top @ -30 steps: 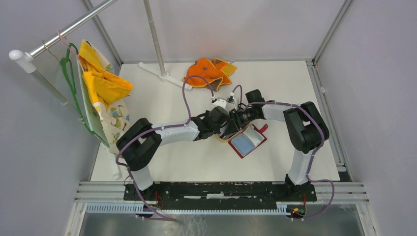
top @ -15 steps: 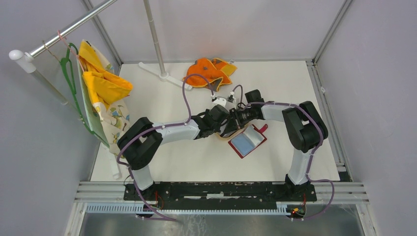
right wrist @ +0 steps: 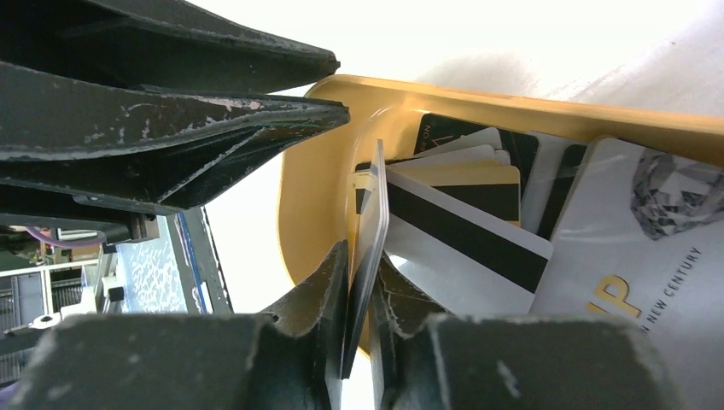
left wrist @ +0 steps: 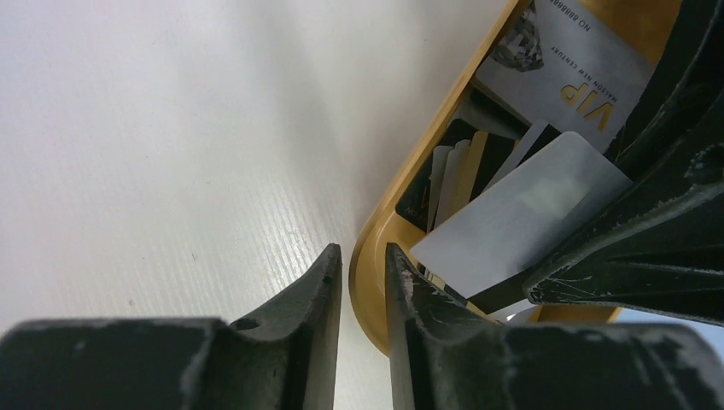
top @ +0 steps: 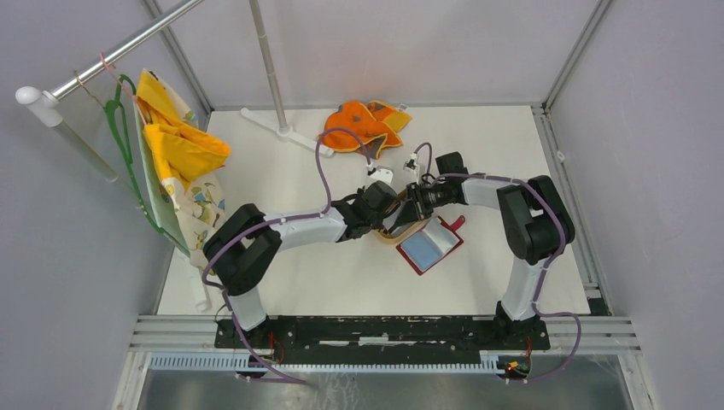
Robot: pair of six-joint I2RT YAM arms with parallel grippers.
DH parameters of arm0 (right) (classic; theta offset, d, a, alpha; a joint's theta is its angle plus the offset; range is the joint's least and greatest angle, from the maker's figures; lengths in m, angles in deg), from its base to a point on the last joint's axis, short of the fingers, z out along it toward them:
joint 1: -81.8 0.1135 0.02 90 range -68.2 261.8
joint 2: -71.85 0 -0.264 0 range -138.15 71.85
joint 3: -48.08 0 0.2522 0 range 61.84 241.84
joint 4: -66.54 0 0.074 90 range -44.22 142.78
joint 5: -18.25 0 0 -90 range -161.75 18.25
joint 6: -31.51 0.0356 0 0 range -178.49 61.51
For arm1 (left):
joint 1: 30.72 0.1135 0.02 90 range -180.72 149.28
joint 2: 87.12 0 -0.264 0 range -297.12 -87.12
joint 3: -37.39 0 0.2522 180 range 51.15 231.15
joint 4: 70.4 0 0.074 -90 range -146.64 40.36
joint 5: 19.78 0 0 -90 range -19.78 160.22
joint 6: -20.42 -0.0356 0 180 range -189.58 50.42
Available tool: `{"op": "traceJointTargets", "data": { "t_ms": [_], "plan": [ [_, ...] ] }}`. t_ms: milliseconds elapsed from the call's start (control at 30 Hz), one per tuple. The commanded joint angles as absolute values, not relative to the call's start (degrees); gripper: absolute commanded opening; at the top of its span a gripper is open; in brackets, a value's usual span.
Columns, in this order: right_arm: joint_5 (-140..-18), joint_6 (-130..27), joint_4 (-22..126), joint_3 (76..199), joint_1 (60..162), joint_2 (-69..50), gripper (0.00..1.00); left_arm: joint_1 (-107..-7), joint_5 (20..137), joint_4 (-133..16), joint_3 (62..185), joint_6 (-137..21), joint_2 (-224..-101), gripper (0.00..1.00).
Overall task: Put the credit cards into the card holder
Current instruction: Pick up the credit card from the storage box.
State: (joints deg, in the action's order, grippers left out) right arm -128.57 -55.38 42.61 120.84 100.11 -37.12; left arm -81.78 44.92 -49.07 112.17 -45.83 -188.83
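Bench (top: 341,273): white, and it carries everything named below.
Card holder (top: 429,245): lies open flat on the bench just to the right of the tray, red edge around a pale blue inside facing up. No card shows on or in it from above, though the pockets are too small to read.
Wooden tray (left wrist: 369,256): tan and oval, beside the holder and under both wrists.
Credit cards (right wrist: 478,231): several lie overlapped in the tray, white, gold and dark-striped, with a pale VIP card (right wrist: 632,248) on top at one side.
Left end effector (left wrist: 363,260): fingers drawn close with only a narrow slit. The tray's rim is close to the fingertips, but they are opening and hold nothing.
Right end effector (right wrist: 359,269): pinching one grey card (right wrist: 369,213), which stands on edge between the fingers, above the pile and inside the tray's outline.
Orange cloth (top: 363,125): crumpled at the far side, well apart from the work.
Done: one card is gripped and tipped up out of the stack.
Left: by my reading nearly all of it. The held card has not reached the holder, and every other card is in the tray.
Stage: early, the pick of what looks like the first card.
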Motion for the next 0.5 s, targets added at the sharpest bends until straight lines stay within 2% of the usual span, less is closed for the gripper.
{"op": "traceJointTargets", "data": {
  "t_ms": [0,367,467],
  "plan": [
    [-130.7,-56.1,43.6,122.5,99.2,-34.7,0.21,-81.5,44.6,-52.0,113.6,-43.0,-185.2,0.33],
    [-130.1,-53.6,46.0,121.7,97.4,-35.3,0.34,-81.5,45.6,-52.1,111.5,-42.3,-181.1,0.35],
    [-129.2,-50.7,49.4,120.5,97.4,-35.4,0.35,-81.5,46.8,-52.5,110.7,-42.0,-179.7,0.35]
  ]
}}
